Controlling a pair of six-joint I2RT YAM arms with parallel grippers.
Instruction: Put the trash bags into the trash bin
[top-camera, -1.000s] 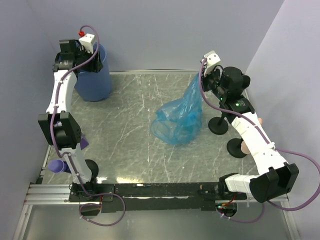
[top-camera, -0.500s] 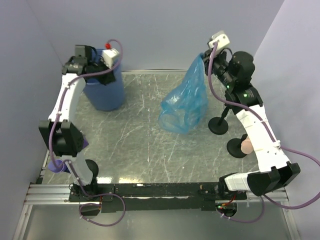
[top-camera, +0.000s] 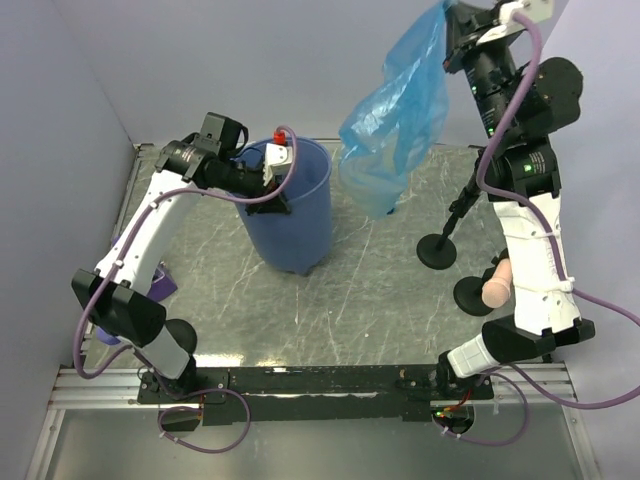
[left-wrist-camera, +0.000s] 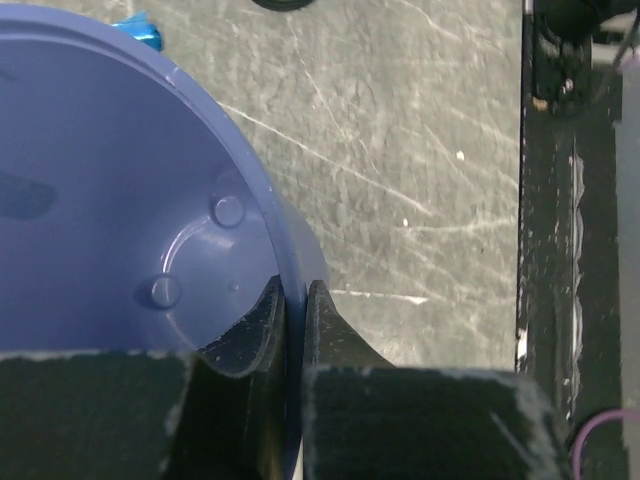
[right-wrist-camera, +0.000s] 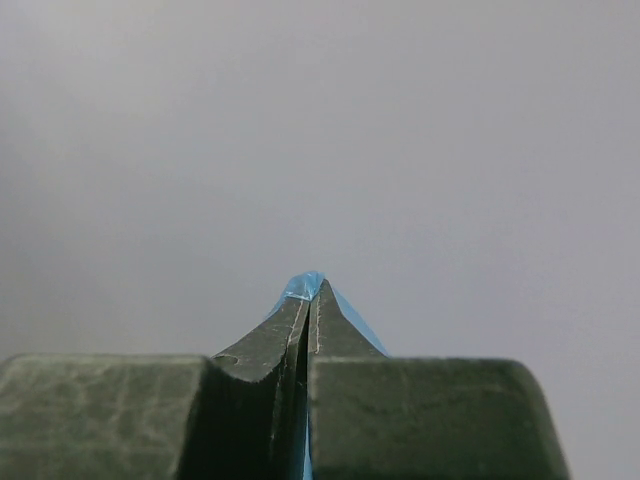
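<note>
The trash bin (top-camera: 295, 215), a dull blue tapered bucket, stands near the middle of the table. My left gripper (top-camera: 278, 187) is shut on its rim, one finger inside and one outside; the left wrist view shows the rim (left-wrist-camera: 250, 180) between my gripper's (left-wrist-camera: 293, 290) jaws. A thin bright blue trash bag (top-camera: 395, 110) hangs in the air, right of the bin, its lower end just above the table. My right gripper (top-camera: 447, 12) is shut on the bag's top, raised high. In the right wrist view a bit of the bag (right-wrist-camera: 303, 285) shows at my gripper's (right-wrist-camera: 308, 292) tips.
Two black round stands (top-camera: 437, 250) (top-camera: 472, 293) sit on the table at the right, next to the right arm. A purple object (top-camera: 165, 280) lies at the left edge by the left arm. A black rail (left-wrist-camera: 560, 230) runs along the table's near edge.
The left arm has dragged the bin from the far left corner toward the table's middle. The right gripper has lifted the bag well up off the table.
</note>
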